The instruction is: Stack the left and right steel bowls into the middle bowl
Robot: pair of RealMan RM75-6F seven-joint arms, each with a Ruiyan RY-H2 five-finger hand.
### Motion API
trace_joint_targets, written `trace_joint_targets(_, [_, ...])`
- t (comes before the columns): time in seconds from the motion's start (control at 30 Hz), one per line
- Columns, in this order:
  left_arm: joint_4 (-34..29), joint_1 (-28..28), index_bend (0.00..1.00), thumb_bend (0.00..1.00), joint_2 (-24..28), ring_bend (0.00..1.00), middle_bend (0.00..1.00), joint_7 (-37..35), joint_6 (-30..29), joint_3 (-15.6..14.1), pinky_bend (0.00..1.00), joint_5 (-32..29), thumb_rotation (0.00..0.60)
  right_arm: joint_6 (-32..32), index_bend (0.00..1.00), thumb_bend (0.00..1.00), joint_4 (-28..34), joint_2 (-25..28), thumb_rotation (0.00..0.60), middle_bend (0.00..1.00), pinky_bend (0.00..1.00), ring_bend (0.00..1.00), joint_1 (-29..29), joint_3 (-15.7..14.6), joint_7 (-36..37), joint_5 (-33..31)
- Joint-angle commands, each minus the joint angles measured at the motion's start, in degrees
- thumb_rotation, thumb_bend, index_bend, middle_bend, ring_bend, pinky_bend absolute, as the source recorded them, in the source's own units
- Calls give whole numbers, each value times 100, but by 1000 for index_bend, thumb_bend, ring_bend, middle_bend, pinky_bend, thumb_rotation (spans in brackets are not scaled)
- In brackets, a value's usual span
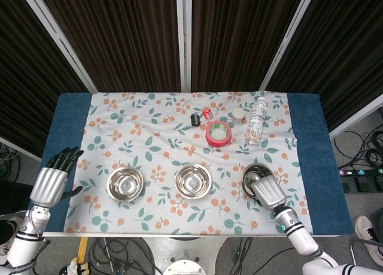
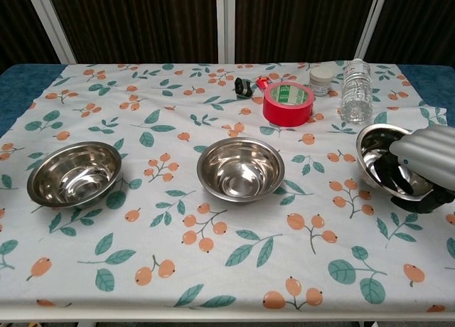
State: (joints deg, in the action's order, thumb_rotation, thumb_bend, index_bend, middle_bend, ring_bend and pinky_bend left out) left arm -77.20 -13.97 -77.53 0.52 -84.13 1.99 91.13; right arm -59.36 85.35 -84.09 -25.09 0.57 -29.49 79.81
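Note:
Three steel bowls lie in a row near the table's front. The left bowl [image 1: 125, 183] [image 2: 74, 173] and the middle bowl [image 1: 192, 181] [image 2: 240, 168] sit flat on the cloth. My right hand [image 1: 268, 192] [image 2: 421, 165] grips the right bowl [image 1: 255, 176] [image 2: 377, 151] by its near rim, fingers inside it. That bowl is tilted and raised off the cloth. My left hand [image 1: 52, 180] hovers at the table's left edge, fingers apart and holding nothing, left of the left bowl; the chest view does not show it.
Behind the bowls stand a red tape roll [image 1: 218, 133] [image 2: 287, 102], a clear water bottle [image 1: 257, 120] [image 2: 356, 90], a small white jar [image 1: 238, 114] [image 2: 321, 79] and a small black and red item [image 1: 200, 116] [image 2: 249, 86]. A floral cloth [image 2: 213, 270] covers the table.

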Motion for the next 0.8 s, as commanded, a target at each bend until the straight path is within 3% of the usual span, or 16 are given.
trace_joint_targets(0.03, [-3, 0, 163, 44, 6, 130, 194, -1, -15, 13, 231, -5, 600, -129, 727, 415, 206, 104, 600, 652, 801, 825, -63, 78, -60, 130])
trace_joint_targets(0.4, [-2, 73, 162, 47, 66, 130, 194, -18, -88, 55, 231, -104, 600, 115, 729, 415, 1355, 197, 600, 649, 801, 835, -686, 450, -760, 346])
trace_joint_targets(0.8, [170, 129, 163, 79, 69, 130, 194, -161, -120, 71, 231, -165, 600, 742, 730, 416, 1256, -423, 600, 646, 801, 837, -1255, 552, -1138, -301])
